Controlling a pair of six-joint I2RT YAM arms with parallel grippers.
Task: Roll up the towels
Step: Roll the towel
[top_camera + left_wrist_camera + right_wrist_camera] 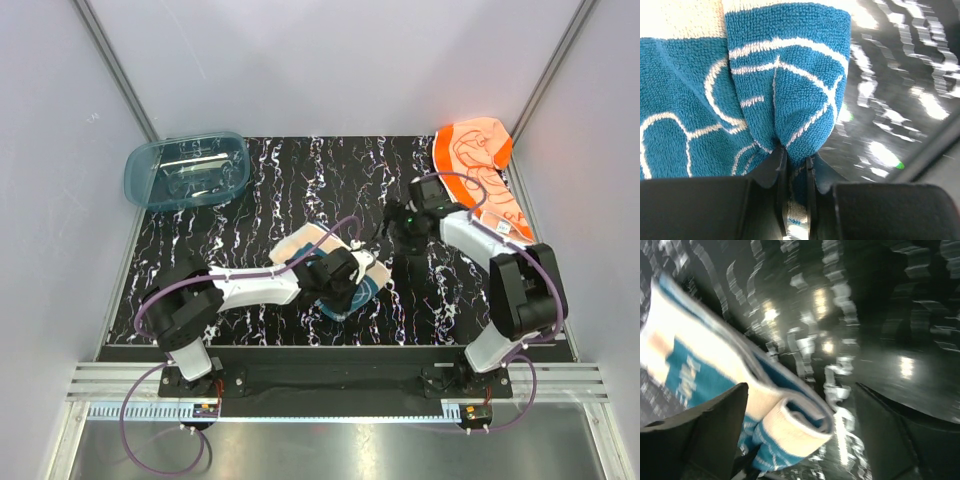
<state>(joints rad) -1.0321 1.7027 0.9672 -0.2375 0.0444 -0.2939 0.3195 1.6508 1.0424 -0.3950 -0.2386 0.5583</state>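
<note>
The teal-blue towel with cream lines lies partly rolled mid-table. My left gripper sits on its near side. In the left wrist view that gripper is shut on a pinched fold of the teal towel. My right gripper hovers just right of the towel. In the right wrist view it stands wide open, with the towel's rolled cream-edged end lying loose between the fingers, nearer the left one. The orange towel lies crumpled at the far right corner, away from both grippers.
A translucent blue plastic tub stands at the far left corner of the black marbled mat. White walls close in the table on three sides. The right arm's elbow rises near the mat's right edge.
</note>
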